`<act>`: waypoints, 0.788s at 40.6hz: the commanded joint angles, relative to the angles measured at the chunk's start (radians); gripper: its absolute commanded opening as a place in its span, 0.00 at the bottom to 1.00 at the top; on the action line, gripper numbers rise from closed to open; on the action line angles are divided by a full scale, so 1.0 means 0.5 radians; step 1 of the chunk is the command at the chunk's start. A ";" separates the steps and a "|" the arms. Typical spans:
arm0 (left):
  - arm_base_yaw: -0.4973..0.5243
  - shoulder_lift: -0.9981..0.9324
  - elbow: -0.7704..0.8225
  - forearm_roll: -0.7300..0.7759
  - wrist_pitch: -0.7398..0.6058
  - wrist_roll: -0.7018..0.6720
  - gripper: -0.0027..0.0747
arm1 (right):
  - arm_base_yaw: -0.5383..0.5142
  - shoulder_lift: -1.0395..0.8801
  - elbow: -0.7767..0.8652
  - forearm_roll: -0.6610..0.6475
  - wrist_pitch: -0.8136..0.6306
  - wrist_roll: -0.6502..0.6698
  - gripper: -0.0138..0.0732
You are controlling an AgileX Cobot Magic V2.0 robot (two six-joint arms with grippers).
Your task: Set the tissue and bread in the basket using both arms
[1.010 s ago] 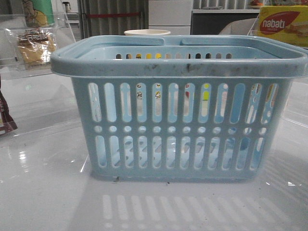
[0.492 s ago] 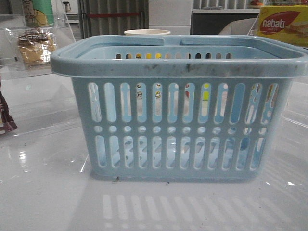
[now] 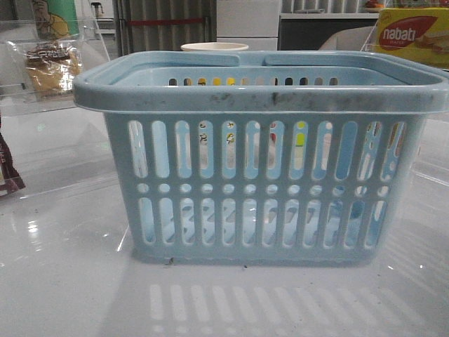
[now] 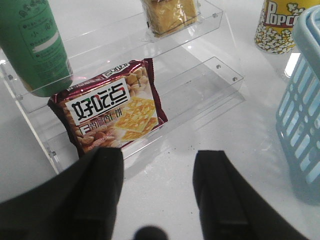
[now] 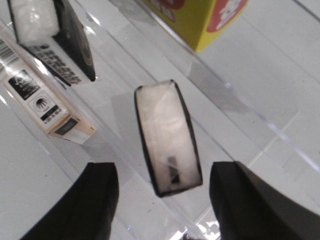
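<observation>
Blue basket (image 3: pixel 261 158) sits mid-table, both grippers spread apart and holding nothing: left gripper (image 4: pixel 157 172) before a snack packet (image 4: pixel 112 111), right gripper (image 5: pixel 164 192) before the tissue (image 5: pixel 167 137).

Front view, approx 1 s: the bread (image 3: pixel 50 68) bag at approx 10 o'clock from the basket (image 3: pixel 259 154) looked a touch shifted/re-crinkled on its clear shelf (image 3: pixel 84 49), barely. The dark wrapper (image 3: pixel 8 172) at 9 o'clock sat marginally lower at the frame edge. No other visible change.
</observation>
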 commanded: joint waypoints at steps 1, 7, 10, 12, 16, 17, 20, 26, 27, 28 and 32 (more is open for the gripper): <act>-0.008 0.006 -0.055 -0.003 -0.157 0.003 0.53 | -0.012 -0.039 -0.125 -0.050 -0.091 0.001 0.74; -0.008 0.006 -0.055 -0.006 -0.157 0.003 0.53 | -0.012 0.014 -0.164 -0.050 -0.123 0.001 0.67; -0.008 0.006 -0.055 -0.006 -0.157 0.003 0.53 | -0.012 0.016 -0.166 -0.050 -0.127 0.001 0.55; -0.008 0.006 -0.055 -0.006 -0.164 0.003 0.53 | -0.012 0.014 -0.166 -0.039 -0.127 0.001 0.47; -0.008 0.006 -0.055 -0.006 -0.183 0.003 0.53 | -0.012 -0.006 -0.168 -0.028 -0.102 0.001 0.38; -0.008 0.006 -0.055 -0.006 -0.186 0.003 0.53 | -0.012 -0.021 -0.167 -0.016 -0.088 0.001 0.37; -0.008 0.006 -0.055 -0.006 -0.191 0.003 0.53 | -0.008 -0.077 -0.168 0.054 -0.041 0.001 0.37; -0.008 0.006 -0.055 -0.006 -0.191 0.003 0.53 | 0.014 -0.245 -0.168 0.188 0.043 0.001 0.37; -0.008 0.006 -0.055 -0.006 -0.191 0.003 0.53 | 0.021 -0.274 -0.168 0.195 0.053 -0.001 0.37; -0.008 0.006 -0.055 -0.006 -0.191 0.003 0.53 | 0.033 -0.303 -0.168 0.199 0.064 -0.001 0.37; -0.008 0.006 -0.055 -0.006 -0.191 0.003 0.53 | 0.073 -0.455 -0.168 0.199 0.125 -0.001 0.37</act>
